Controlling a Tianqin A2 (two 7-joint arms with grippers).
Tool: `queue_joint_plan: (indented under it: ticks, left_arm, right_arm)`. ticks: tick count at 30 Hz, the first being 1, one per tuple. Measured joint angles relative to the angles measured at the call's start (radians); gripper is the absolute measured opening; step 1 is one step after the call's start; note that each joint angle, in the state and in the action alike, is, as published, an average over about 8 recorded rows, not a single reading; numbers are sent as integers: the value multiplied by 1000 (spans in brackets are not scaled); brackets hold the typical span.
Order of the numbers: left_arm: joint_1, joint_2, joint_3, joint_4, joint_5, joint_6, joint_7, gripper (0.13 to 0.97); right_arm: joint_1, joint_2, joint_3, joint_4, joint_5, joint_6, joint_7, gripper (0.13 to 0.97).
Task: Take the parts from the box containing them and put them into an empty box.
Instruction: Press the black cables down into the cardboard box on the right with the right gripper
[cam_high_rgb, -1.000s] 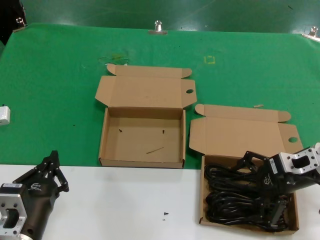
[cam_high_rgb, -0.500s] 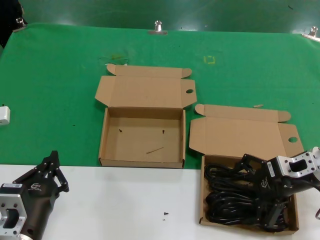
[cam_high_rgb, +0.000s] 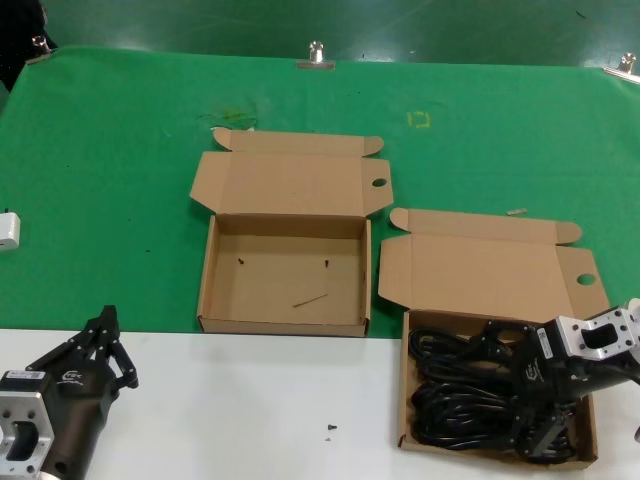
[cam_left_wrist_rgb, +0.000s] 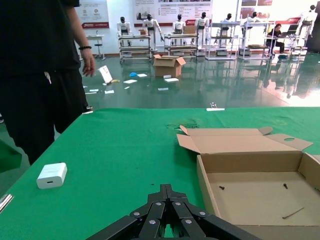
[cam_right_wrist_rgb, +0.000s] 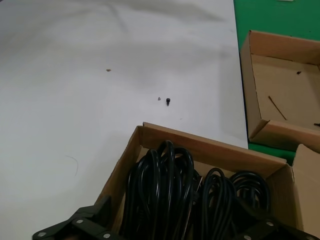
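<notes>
- The right gripper (cam_high_rgb: 518, 398) is down inside the box with cables (cam_high_rgb: 401, 400), at the near right of the table. Its fingers are spread wide over the black cables (cam_high_rgb: 455, 395). They are not closed on anything.
- The cables lie in coiled loops side by side. They fill most of the floor of that box. The right wrist view shows them close up (cam_right_wrist_rgb: 165, 200), with a dark finger (cam_right_wrist_rgb: 75, 227) at each side.
- The empty box (cam_high_rgb: 205, 290) sits on the green cloth (cam_high_rgb: 100, 180), to the left of the full one and a bit farther back. Its lid is folded back. On its floor are two dark specks and a thin sliver.
- The left gripper (cam_high_rgb: 105, 345) waits at the near left, over the white tabletop (cam_high_rgb: 250, 400). Its fingers come together in a point, closed on nothing.
- A small white block (cam_high_rgb: 8, 231) lies on the cloth at the far left.
</notes>
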Motion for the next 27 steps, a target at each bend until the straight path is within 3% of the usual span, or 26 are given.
queue_joint_plan:
  ticks: [5,14,22,27]
  left_arm:
    - [5,0,0,0,0,0,0,139]
    - [11,0,0,0,0,0,0,139]
    - [11,0,0,0,0,0,0,139]
    - [11,0,0,0,0,0,0,139]
  right_arm:
    - [-4,3,3,8,0,0,4,832]
    - [-11,11,8,29,0,3,14,665]
    - [-20,18,11,43,0,10,18,449]
    - [-28,23,11,55,-1,11,21,428]
